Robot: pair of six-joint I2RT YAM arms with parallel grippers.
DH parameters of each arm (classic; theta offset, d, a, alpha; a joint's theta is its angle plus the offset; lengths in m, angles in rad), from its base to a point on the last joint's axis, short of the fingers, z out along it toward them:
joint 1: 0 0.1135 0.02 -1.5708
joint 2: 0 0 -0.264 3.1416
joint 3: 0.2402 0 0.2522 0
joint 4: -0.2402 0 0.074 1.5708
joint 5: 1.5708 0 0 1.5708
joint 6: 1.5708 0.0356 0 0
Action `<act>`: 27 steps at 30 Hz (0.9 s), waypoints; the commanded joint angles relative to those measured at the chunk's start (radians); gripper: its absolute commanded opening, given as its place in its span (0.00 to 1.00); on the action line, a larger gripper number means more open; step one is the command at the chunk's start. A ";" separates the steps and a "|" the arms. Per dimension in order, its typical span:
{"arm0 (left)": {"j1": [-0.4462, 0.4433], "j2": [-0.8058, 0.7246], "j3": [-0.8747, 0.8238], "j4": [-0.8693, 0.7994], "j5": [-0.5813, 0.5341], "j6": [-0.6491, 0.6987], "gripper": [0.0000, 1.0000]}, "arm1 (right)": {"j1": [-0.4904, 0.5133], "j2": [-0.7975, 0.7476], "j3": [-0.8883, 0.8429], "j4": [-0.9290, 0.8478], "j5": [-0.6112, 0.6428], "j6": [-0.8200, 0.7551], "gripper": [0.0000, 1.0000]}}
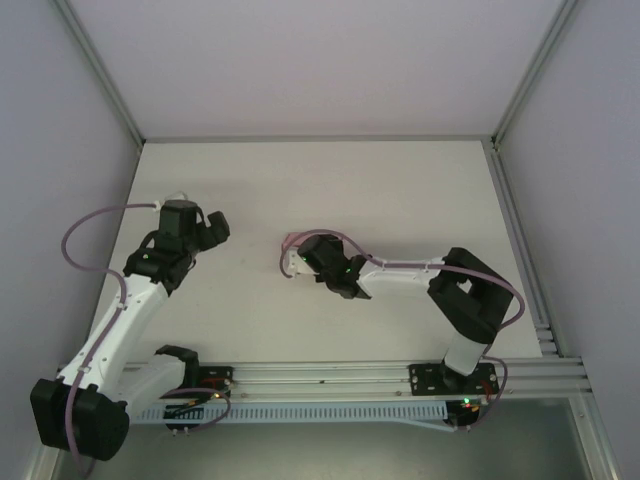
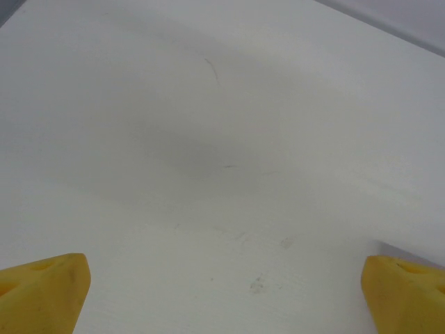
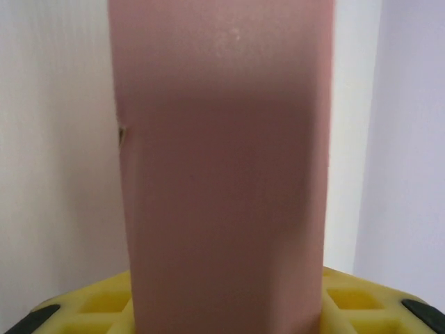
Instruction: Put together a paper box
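The paper box (image 3: 222, 139) is a plain pink card body standing up between the yellow fingers (image 3: 97, 303) of my right gripper (image 3: 226, 309), which is opening around its lower part. In the top view the right gripper (image 1: 306, 262) reaches left to the middle of the table, and a pale edge of the box (image 1: 293, 264) shows at its tip. My left gripper (image 1: 214, 229) hovers over the left part of the table, well apart from the box. Its yellow fingertips (image 2: 42, 292) stand wide apart, so the left gripper (image 2: 226, 296) is open with bare table between them.
The white table (image 1: 400, 190) is walled on the left, back and right. An aluminium rail (image 1: 330, 375) with both arm bases runs along the near edge. A grooved metal strip (image 1: 520, 240) borders the right side.
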 commanded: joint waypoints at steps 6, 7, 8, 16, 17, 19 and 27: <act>0.008 0.007 -0.007 -0.008 -0.026 0.019 1.00 | 0.032 -0.085 -0.106 -0.105 0.040 0.144 0.58; 0.008 0.009 -0.008 -0.005 -0.027 0.019 1.00 | 0.032 -0.104 -0.103 -0.139 0.025 0.168 0.62; 0.008 0.012 -0.008 -0.002 -0.025 0.017 1.00 | 0.032 -0.124 -0.103 -0.160 0.014 0.185 0.67; 0.008 0.033 -0.011 0.034 -0.009 0.020 1.00 | 0.038 -0.314 -0.066 -0.350 -0.127 0.296 1.00; 0.008 0.034 -0.013 0.045 -0.007 0.025 1.00 | 0.034 -0.341 -0.069 -0.350 -0.134 0.308 1.00; 0.009 0.032 -0.024 0.085 -0.009 0.042 1.00 | 0.014 -0.405 -0.091 -0.296 -0.121 0.342 1.00; 0.088 0.037 -0.231 0.555 -0.097 0.164 1.00 | -0.398 -0.637 -0.210 -0.028 -0.178 0.729 1.00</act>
